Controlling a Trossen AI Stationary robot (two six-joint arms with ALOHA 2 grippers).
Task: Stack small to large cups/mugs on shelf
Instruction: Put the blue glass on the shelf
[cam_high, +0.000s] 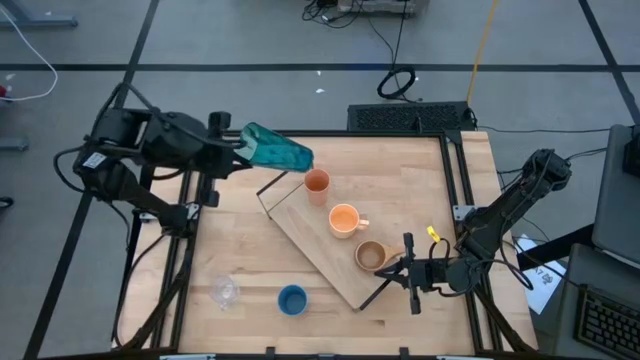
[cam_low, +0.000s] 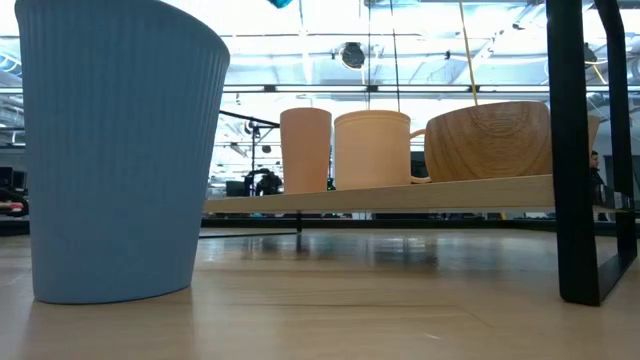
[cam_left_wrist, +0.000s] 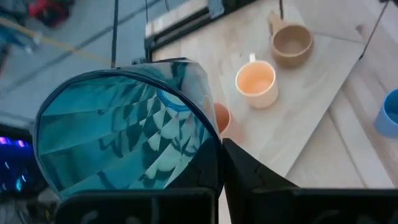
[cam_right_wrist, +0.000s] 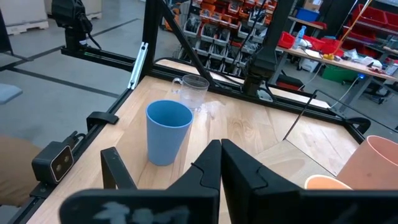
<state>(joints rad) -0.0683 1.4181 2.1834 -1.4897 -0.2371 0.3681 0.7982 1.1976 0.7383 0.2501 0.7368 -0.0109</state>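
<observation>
Left gripper (cam_high: 243, 147) raised over the far left part of the counter (cam_high: 240, 250), jaws clenched on the rim of the teal tumbler (cam_high: 277, 149). Tumbler held on its side, in the air, open mouth toward the wrist, base pointing toward the shelf's far end. Seen from the left wrist, tumbler (cam_left_wrist: 124, 134) pinned by its wall between the two dark fingers (cam_left_wrist: 249, 174), close against the camera.

Shelf (cam_high: 330, 245) lying slantwise across the middle of the counter, black wire brackets at both short ends. On the board, in a row from far end to near end: small orange cup (cam_high: 317, 184), orange mug (cam_high: 345, 220), tan mug (cam_high: 371, 256). All three upright, side by side, apart from each other. From table height, the same row raised a little above the counter: orange cup (cam_low: 305, 148), orange mug (cam_low: 372, 150), tan mug (cam_low: 490, 140).

Blue cup (cam_high: 292, 299) upright on the counter near the front edge, off the shelf. Clear glass (cam_high: 224, 292) to its left, also on the counter, well apart from the board.

Right gripper (cam_high: 412, 272) raised well above the near right end of the shelf, just beside the tan mug, jaws pressed together on nothing. From the right wrist, blue cup (cam_right_wrist: 168, 132) and clear glass (cam_right_wrist: 194, 91) ahead of the shut jaws, not touching them.
</observation>
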